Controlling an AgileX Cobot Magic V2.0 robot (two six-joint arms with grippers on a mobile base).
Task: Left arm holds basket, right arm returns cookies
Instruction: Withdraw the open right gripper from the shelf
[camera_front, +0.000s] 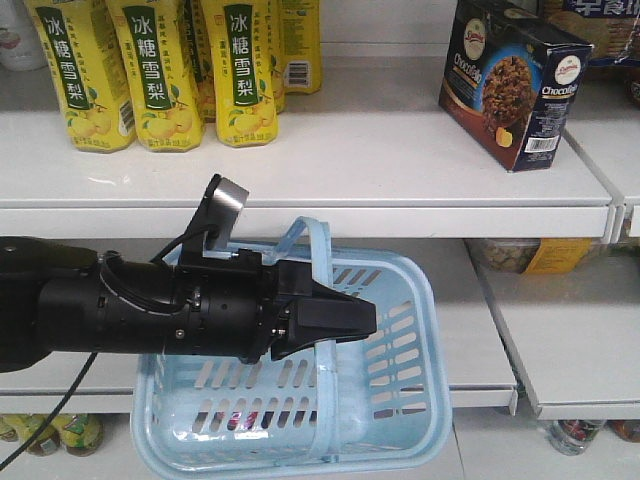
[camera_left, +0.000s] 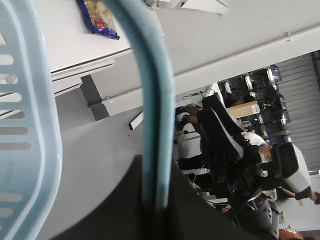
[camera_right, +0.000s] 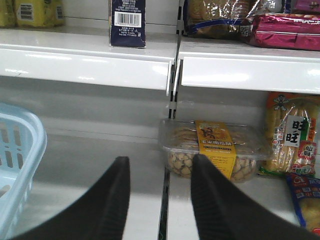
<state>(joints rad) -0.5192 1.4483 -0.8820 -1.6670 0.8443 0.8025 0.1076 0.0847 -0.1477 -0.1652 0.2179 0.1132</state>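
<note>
The cookies (camera_front: 510, 80) are standing on the upper shelf (camera_front: 330, 170), upper right, well apart from both end effectors. The basket (camera_front: 400, 400) handle is being clamped by the left end effector (camera_front: 335, 320); the right end effector (camera_right: 160, 195) is being held apart, empty.

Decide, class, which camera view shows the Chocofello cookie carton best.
The exterior front view: the cookie carton stands whole on the upper shelf, label readable. The right wrist view shows only its barcoded lower end; the left wrist view shows none of it.

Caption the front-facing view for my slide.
Left hand holds the blue basket by its handle; the cookies stand on the shelf.
</note>
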